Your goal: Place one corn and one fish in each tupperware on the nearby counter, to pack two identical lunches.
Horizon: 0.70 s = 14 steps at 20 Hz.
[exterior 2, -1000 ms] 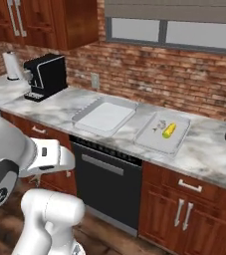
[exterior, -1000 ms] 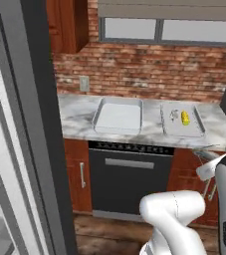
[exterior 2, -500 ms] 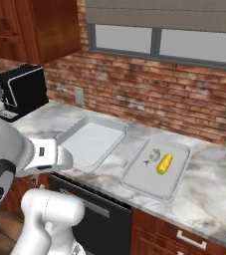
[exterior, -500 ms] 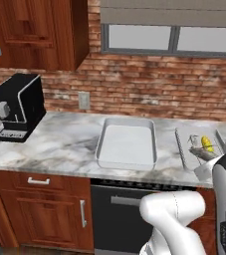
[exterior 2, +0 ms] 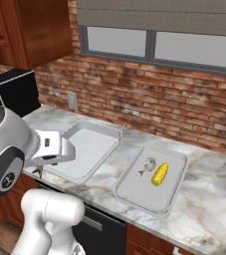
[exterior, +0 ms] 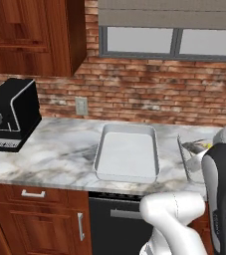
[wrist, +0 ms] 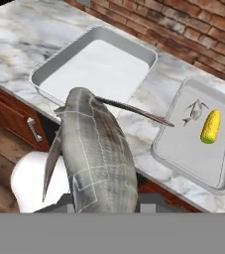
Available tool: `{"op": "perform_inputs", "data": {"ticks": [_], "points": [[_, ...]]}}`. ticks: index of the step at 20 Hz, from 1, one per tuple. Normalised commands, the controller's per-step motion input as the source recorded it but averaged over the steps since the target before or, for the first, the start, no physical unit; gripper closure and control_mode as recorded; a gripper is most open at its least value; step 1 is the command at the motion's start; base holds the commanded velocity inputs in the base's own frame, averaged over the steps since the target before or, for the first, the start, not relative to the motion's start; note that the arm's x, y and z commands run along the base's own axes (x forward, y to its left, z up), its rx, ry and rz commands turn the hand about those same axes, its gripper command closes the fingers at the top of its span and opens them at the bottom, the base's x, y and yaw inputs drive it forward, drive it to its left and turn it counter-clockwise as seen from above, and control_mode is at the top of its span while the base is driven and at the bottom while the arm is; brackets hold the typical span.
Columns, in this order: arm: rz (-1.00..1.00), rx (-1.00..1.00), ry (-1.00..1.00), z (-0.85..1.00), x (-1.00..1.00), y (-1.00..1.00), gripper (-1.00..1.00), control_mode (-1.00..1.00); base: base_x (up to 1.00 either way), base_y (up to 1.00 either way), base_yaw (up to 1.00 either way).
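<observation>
A dark-grey fish looms close in the hand view, with my gripper shut on it; the fish covers the fingertips. It hangs before the counter's front edge, near the close corner of the empty left tupperware. The right tupperware holds a yellow corn and a small grey fish side by side. In the left base view my arm hides most of that right tupperware.
A black coffee machine stands on the marbled counter at the far left. A brick wall with a window runs behind. Wooden cabinets and a dark dishwasher front lie below the counter edge.
The whole picture has shifted in both base views: the base has driven closer to the counter and the trays look larger. The gripper stays shut on the fish.
</observation>
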Motion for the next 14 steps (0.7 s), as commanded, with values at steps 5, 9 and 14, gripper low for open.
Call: {"op": "perform_inputs", "data": {"ticks": [5, 9, 14], "points": [[-0.04, 0.0, 0.0, -0.12, 0.72, 0.47, 1.0, -1.0, 0.0, 0.0, 0.0], [-0.16, 0.0, 0.04, -0.29, 0.33, 0.6, 1.0, -1.0, 0.0, 0.0, 0.0], [-0.25, 0.08, 0.02, -0.31, 0.15, 0.44, 1.0, -1.0, 0.0, 0.0, 0.0]]}}
